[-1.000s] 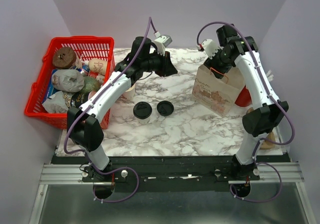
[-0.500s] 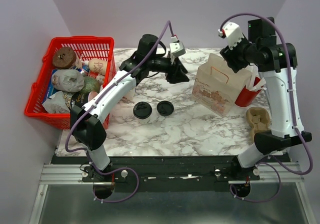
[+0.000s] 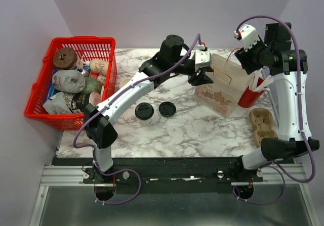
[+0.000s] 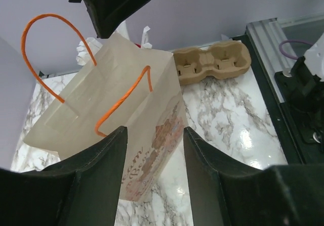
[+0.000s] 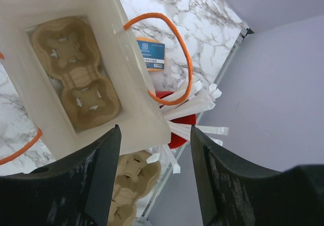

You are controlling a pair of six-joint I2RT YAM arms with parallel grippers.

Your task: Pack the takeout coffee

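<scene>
1 coffee (image 3: 144, 111), 1 loose lid (image 3: 167, 108) beside it; 1 bag (image 3: 221, 87), far-right corner; left gripper (image 4: 154, 132), right gripper (image 5: 154, 130) gaping

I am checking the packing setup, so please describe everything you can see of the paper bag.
The paper bag is whitish paper with two orange cord handles and a reddish print on one side. It stands open on the marble table, close beside a red container. A brown moulded cup carrier lies flat on its bottom; no cup shows inside it.
</scene>
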